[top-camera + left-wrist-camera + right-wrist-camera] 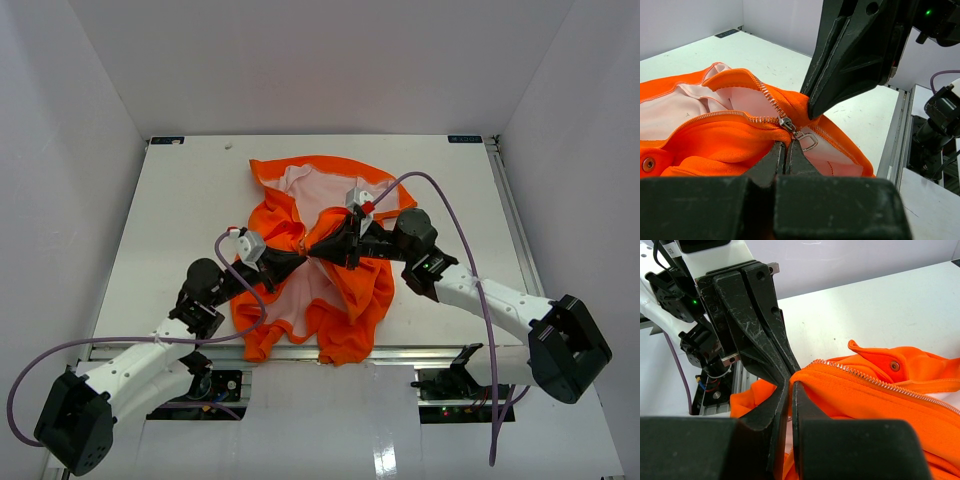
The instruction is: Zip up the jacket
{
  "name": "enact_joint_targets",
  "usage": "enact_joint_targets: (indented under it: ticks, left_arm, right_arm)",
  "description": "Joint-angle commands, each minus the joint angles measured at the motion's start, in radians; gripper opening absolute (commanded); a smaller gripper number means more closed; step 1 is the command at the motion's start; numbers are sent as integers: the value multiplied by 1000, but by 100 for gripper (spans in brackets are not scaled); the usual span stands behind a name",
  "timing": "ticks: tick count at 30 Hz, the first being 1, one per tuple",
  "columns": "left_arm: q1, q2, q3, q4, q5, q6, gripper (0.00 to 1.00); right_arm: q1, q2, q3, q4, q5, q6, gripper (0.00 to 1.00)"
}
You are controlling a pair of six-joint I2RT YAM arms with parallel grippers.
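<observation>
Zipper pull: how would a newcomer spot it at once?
Find the orange jacket mid-table. In the left wrist view, follow its zipper teeth to where they join. The pull is the only silver loop there, just past the left tool, not the round snap.

We see a jacket (350,290) of bright orange, plain and without any pattern, and its lining (303,183) is pale pink-white. The zipper (765,95) has silver metal teeth, and the pull (807,141) is silver too. A small snap button (895,365) looks bronze-brown. The tabletop (180,200) is white. The left end effector (786,145) and the right end effector (790,385) are black. The left arm (140,365) and the right arm (495,300) are white with black joints, and the cables (470,260) are purple.
</observation>
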Motion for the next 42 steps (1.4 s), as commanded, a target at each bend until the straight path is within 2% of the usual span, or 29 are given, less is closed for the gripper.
enact_joint_targets:
  ticks: [1,6,11,13,15,16,20,24,26,29,33,36,38,42]
  left_arm:
    - [-18,-8,9,2,161,-6,0]
    - [-18,-46,-3,-5,98,-35,0]
    - [-18,-37,43,-95,86,-51,0]
    - [-18,-24,50,-108,89,-67,0]
    - [-18,-18,58,-143,77,-82,0]
    - [-18,-20,58,-155,70,-88,0]
    - [-18,-27,81,-251,14,-131,0]
    - [-18,2,115,-310,-17,-173,0]
    - [-17,36,135,-347,-34,-200,0]
    - [-17,66,139,-382,-59,-219,0]
    - [-6,64,128,-380,-67,-269,0]
    - [2,62,137,-392,-59,-283,0]
    - [6,67,144,-401,-49,-290,0]
    - [26,72,156,-401,-18,-310,0]
  right_arm:
    - [0,4,68,87,22,-17,8]
    - [0,0,59,68,49,-15,8]
    - [0,17,58,24,43,-25,8]
    - [0,21,59,12,43,-25,12]
    - [0,26,68,-16,46,-32,22]
    - [0,26,69,-29,46,-33,22]
    - [0,14,68,-98,73,-59,41]
    - [2,5,145,-329,249,-164,56]
    - [2,-20,210,-450,396,-268,61]
    - [3,-57,257,-532,479,-366,64]
    - [9,-88,240,-515,495,-469,66]
    - [71,-123,155,-472,541,-616,79]
    - [111,-169,91,-372,583,-686,79]
    - [195,-254,-129,-152,564,-787,80]
